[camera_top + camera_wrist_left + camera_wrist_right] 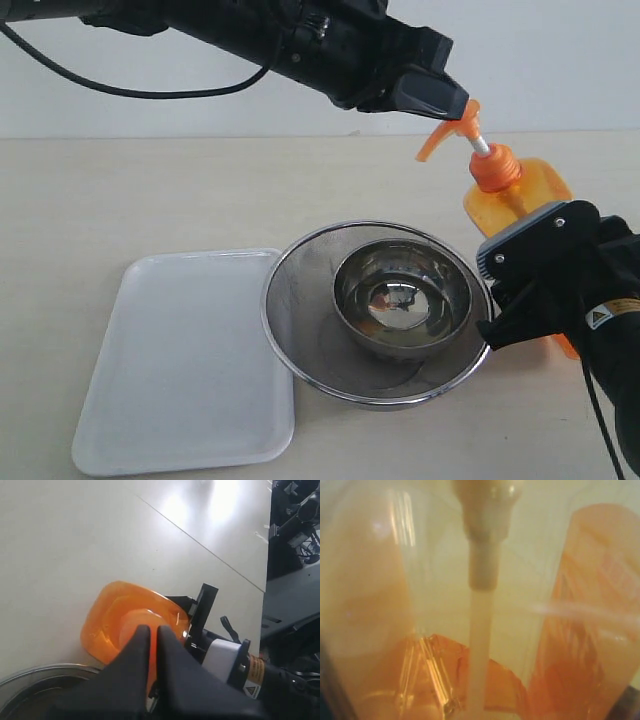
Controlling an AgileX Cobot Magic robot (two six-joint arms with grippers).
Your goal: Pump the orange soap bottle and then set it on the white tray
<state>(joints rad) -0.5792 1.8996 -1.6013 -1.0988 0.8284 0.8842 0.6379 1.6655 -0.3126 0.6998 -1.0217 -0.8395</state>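
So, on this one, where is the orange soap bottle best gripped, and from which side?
Grip the orange soap bottle by its broad body below the collar, coming in from the side, as the right gripper does. Its wide flat faces suit the jaws; the pump head and thin white stem look too narrow, and the shut left gripper needs the top free.

Steel bowl [402, 300] sits inside a mesh strainer [300, 305] — on a beige table [120, 200].

left arm [290, 40]: stretched across from the exterior view's upper left | left gripper [150, 631]: jaws pressed together, tip angled down | right gripper [522, 285]: low at right, apparently clamped across the orange soap bottle [530, 190]
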